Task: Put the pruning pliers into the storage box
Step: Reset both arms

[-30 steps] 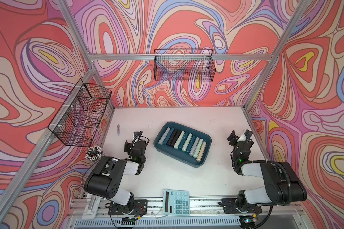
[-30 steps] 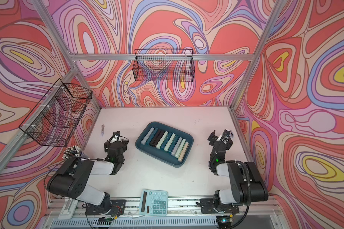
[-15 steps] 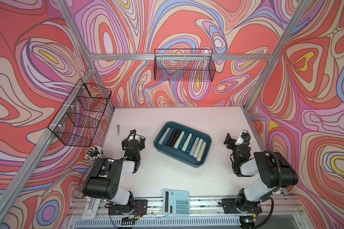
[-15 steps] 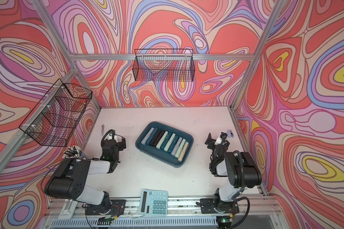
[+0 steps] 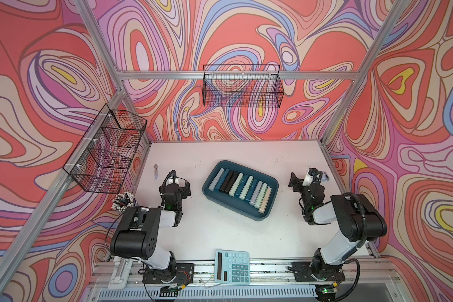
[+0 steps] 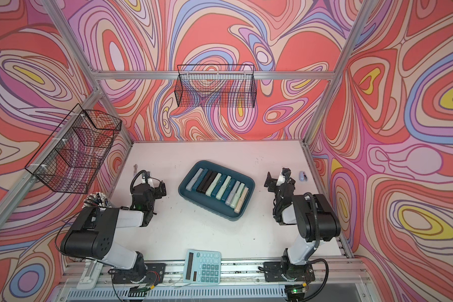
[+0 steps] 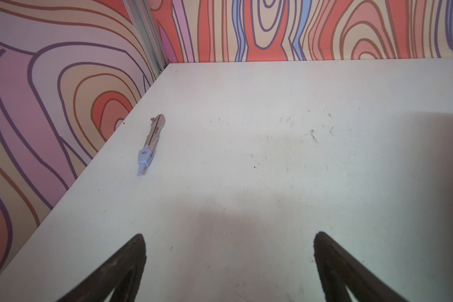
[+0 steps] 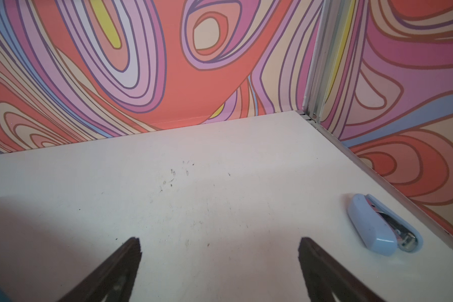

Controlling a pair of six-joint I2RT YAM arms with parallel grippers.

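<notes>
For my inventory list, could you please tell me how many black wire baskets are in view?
2. The back wire basket hangs on the rear wall rail; the side wire basket hangs on the left frame rail. None appears hidden.

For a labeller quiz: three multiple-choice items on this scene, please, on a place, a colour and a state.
1. The pruning pliers lie: A. in the storage box B. outside any container C. in mid-air
2. The storage box is: A. red B. dark teal C. white
3. On the right gripper, the fingers are: A. apart, empty B. shut on a plier C. shut, empty
1 A: they sit in a row inside it. 2 B: its rim is teal. 3 A: nothing lies between them.
</notes>
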